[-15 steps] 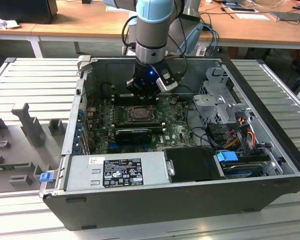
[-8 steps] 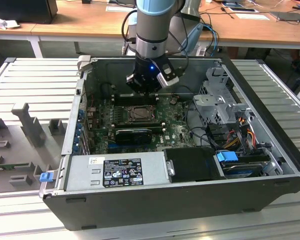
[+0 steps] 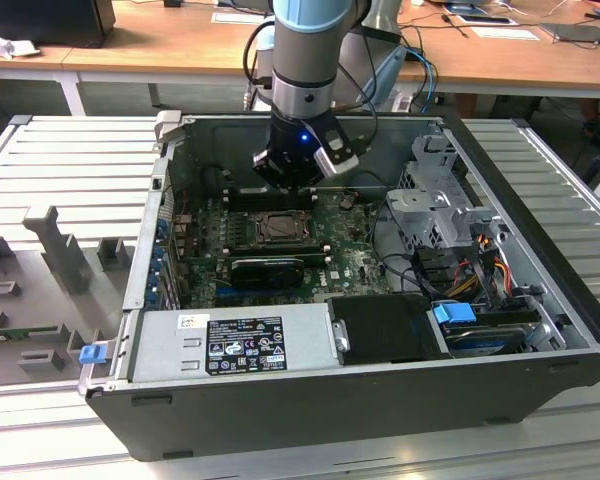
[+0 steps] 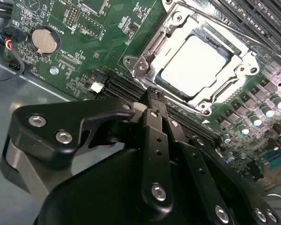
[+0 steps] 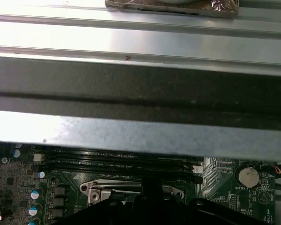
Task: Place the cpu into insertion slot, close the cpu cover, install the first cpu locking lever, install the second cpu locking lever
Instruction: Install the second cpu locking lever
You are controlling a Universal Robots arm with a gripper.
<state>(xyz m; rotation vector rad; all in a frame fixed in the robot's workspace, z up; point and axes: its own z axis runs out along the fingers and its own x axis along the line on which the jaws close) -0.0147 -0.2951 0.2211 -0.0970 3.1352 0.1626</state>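
A: Where was the cpu (image 4: 193,65)?

B: On my second wrist view it sat flat in the insertion slot (image 4: 147,80), pale top up, w/ the cpu cover (image 4: 243,63) down around it, chip showing thru the square opening.

A: And the claw?

B: The gripper (image 4: 152,96) was pinched shut, fingertips together, nothing between them, hanging just beside one corner of the socket frame. I couldn't tell if it touched the metal.

A: Exterior view?

B: I saw the arm (image 3: 310,60) reaching down into the open pc case (image 3: 380,400), gripper (image 3: 292,188) right above the socket on the green motherboard (image 3: 205,265).

A: Anything else nearby?

B: Black memory slots (image 5: 117,159) ran along one side of the socket, and a round coin battery (image 4: 43,40) sat well apart on the board. First wrist view had the case wall (image 5: 140,93) across most of it.
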